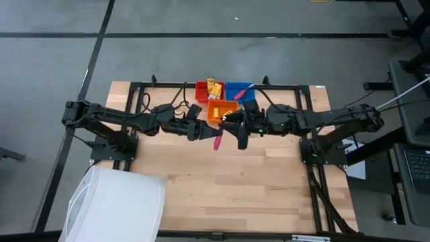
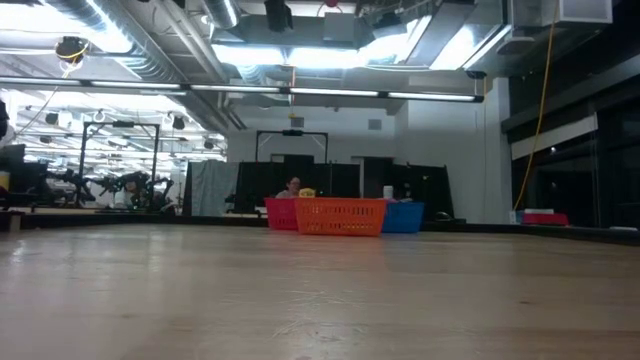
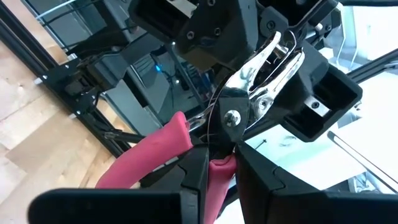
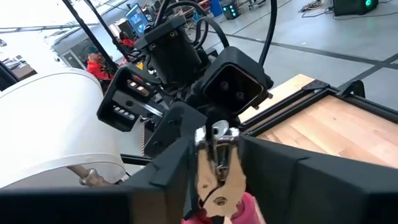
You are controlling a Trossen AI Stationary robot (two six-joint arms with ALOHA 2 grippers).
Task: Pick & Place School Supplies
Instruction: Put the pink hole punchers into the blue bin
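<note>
Handoff in mid-air: pink-handled pliers (image 3: 231,118) sit between both arms above the counter (image 1: 269,181). Left end effector (image 3: 217,180) clamps the pink handle; right end effector (image 4: 214,168) pinches the metal tip. Long axis runs roughly across the line from one end effector to the other, near the orange bin (image 1: 222,109).

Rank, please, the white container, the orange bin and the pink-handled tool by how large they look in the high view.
Largest: white container.
Next: orange bin.
Smallest: pink-handled tool.
</note>
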